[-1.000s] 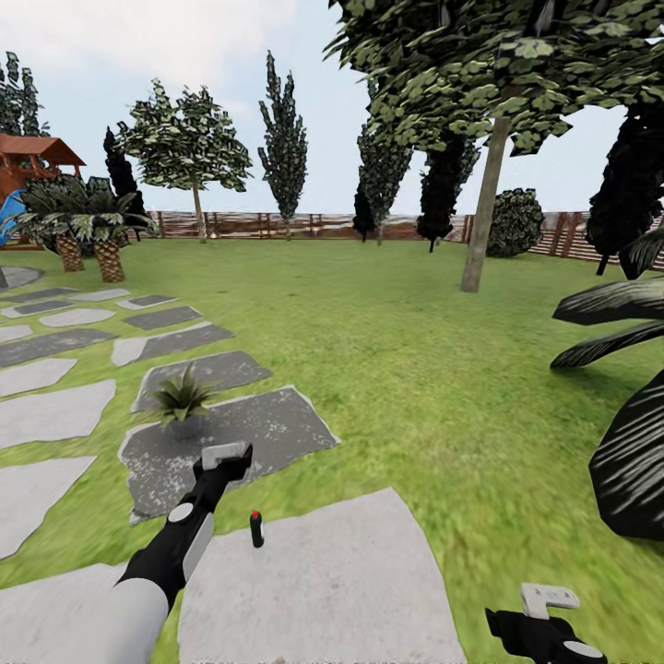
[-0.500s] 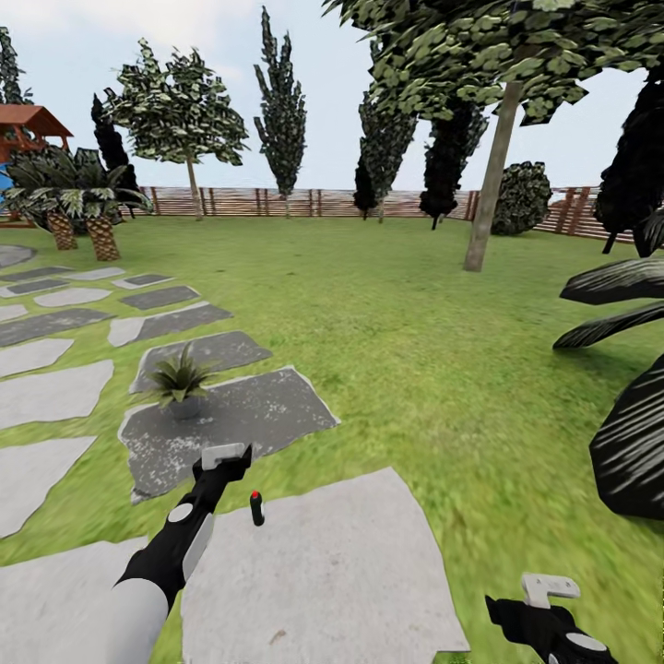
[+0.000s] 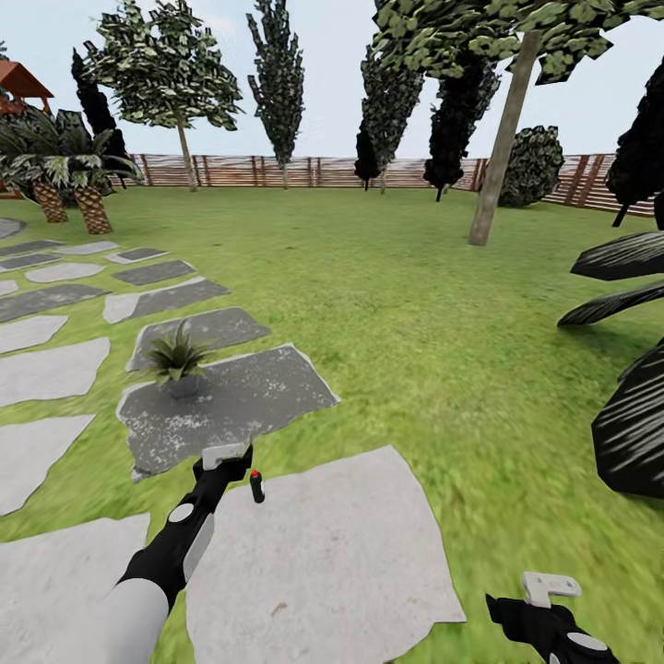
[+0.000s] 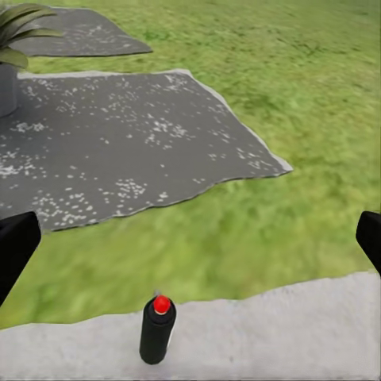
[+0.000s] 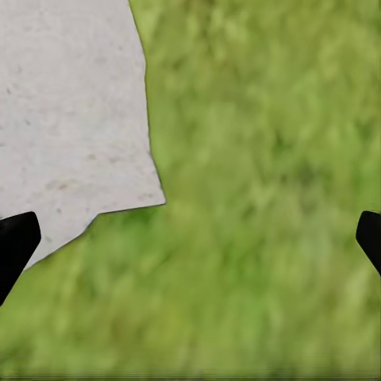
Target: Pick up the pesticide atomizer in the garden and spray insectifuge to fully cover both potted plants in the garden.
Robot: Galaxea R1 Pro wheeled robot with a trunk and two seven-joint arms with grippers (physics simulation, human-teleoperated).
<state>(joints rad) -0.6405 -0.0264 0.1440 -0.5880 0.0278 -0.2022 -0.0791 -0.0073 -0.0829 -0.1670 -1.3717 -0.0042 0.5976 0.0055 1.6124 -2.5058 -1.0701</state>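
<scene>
Pale slab (image 3: 323, 563) bears the atomizer (image 3: 257, 486); dark slab (image 3: 231, 406), a potted plant (image 3: 175, 360).

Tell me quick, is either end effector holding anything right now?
Left end effector: open, empty; the pesticide atomizer stands free between its fingers.
Right end effector: open, empty, over grass.

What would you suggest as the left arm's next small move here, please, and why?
Probably ease the left claw forward and down so its open fingers come round the pesticide atomizer. The bottle stands upright near the edge of the light stone slab, ahead of the claw and between its spread fingertips in the left wrist view, not yet touched. The potted plant lies beyond.
</scene>
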